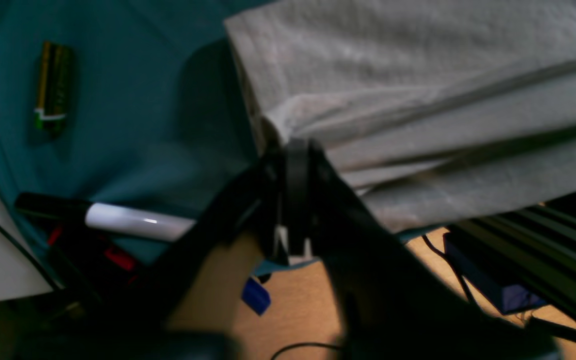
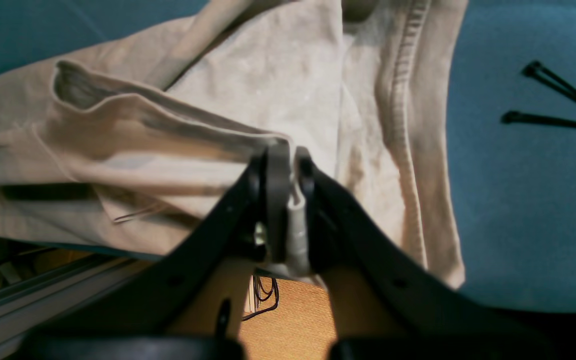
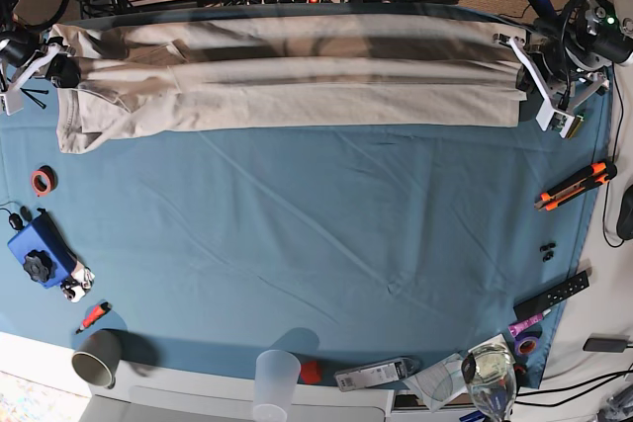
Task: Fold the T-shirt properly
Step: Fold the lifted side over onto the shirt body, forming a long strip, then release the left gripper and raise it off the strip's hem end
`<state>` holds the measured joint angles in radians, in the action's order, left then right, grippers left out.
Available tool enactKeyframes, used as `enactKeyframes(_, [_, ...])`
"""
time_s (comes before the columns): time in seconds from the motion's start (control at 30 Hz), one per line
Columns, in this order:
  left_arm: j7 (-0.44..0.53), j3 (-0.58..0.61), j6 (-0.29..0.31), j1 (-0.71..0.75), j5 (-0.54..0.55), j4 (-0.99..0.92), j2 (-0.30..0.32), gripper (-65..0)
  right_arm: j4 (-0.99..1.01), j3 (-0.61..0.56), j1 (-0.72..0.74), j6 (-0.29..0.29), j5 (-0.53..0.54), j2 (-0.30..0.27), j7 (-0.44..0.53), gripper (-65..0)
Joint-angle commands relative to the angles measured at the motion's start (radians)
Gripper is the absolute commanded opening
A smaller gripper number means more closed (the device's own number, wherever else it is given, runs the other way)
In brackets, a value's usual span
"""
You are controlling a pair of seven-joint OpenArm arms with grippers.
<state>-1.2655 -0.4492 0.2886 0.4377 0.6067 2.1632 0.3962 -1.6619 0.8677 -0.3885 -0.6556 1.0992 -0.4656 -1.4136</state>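
Shirt folded lengthwise, cross folds left.
Right gripper point(image 2: 288, 155) pinches T-shirt point(image 3: 287, 81); left gripper point(image 1: 295, 150) grip unclear.

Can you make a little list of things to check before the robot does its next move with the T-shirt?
1. Right pincer pinching the T-shirt: ok, its jaws are shut on a fold of cloth.
2. Left pincer gripping the other end: cannot tell, its tips sit at the shirt's edge, but the picture is too blurry to show a grip.
3. Shirt flat: not ok, it lies as a long wrinkled band along the far edge of the blue tablecloth.
4. Room on the cloth in front of the shirt: ok, the middle is bare.
5. Clutter nearby: not ok, a battery and a marker lie near the left pincer.
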Motion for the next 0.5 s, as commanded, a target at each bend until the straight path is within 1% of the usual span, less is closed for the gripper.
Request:
enactKeyframes(0.0, [0.009, -0.009, -0.002, 0.001, -0.007, 0.016, 0.014, -51.7, -0.014, 0.011, 0.001, -0.003, 0.011, -0.027, 0.017, -65.0])
enactKeyframes(0.07, [0.009, -0.009, -0.002, 0.001, -0.007, 0.016, 0.014, -43.0, -0.014, 0.011, 0.001, -0.003, 0.011, -0.027, 0.017, -64.7])
enactKeyframes(0.13, [0.01, -0.009, -0.002, 0.004, -0.007, 0.016, 0.014, -38.2, -0.014, 0.011, 0.001, -0.003, 0.011, -0.027, 0.017, -56.6])
enactKeyframes(0.2, [0.01, -0.009, -0.003, 0.013, -0.006, 0.016, 0.014, -37.8, -0.014, 0.011, 0.0, -0.003, 0.011, -0.027, 0.017, -50.1])
enactKeyframes(0.27, [0.011, -0.009, -0.003, 0.023, 0.001, 0.016, 0.014, -37.9, -0.014, 0.011, 0.001, -0.003, 0.012, -0.027, 0.017, -46.1])
enactKeyframes(0.37, [0.045, -0.009, -0.008, 0.031, 0.0, 0.016, 0.008, -37.9, -0.014, 0.011, 0.001, 0.002, 0.016, -0.028, 0.017, -46.0])
enactKeyframes(0.47, [0.071, -0.008, -0.022, 0.026, 0.0, 0.013, -0.03, -37.8, -0.014, 0.011, 0.001, 0.002, 0.035, -0.027, 0.017, -46.0])
